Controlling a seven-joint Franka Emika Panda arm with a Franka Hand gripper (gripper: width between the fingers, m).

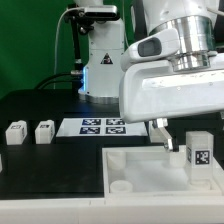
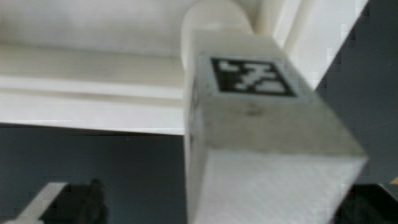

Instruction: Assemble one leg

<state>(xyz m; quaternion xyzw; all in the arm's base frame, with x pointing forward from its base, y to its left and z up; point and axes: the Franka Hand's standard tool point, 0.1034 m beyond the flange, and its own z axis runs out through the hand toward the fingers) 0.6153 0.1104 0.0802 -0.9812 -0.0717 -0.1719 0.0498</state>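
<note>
Hanging low over the table (image 1: 40,165) toward the edge at the exterior view's right, the gripper (image 1: 190,143) straddles the leg (image 1: 197,160) with its jaws apart. One dark finger (image 1: 163,135) shows clear of the block on the exterior view's left. The other finger is hidden behind the leg from where that camera looks.

The leg is upright over the large flat white piece (image 1: 150,172), which lies along the table edge nearest the exterior camera. I cannot tell whether its foot is seated there. Its marker tag (image 1: 199,156) faces that camera.

In the wrist view the leg (image 2: 258,150) fills the middle with the tag (image 2: 249,77) on its upper face. A finger (image 2: 63,203) stands apart from its side.

A raised corner socket (image 1: 120,185) sits on the flat piece at the corner on the exterior view's left. Two small white blocks (image 1: 30,132) rest side by side near the table edge at the exterior view's left. The marker board (image 1: 103,126) lies flat mid-table between them and the arm.
</note>
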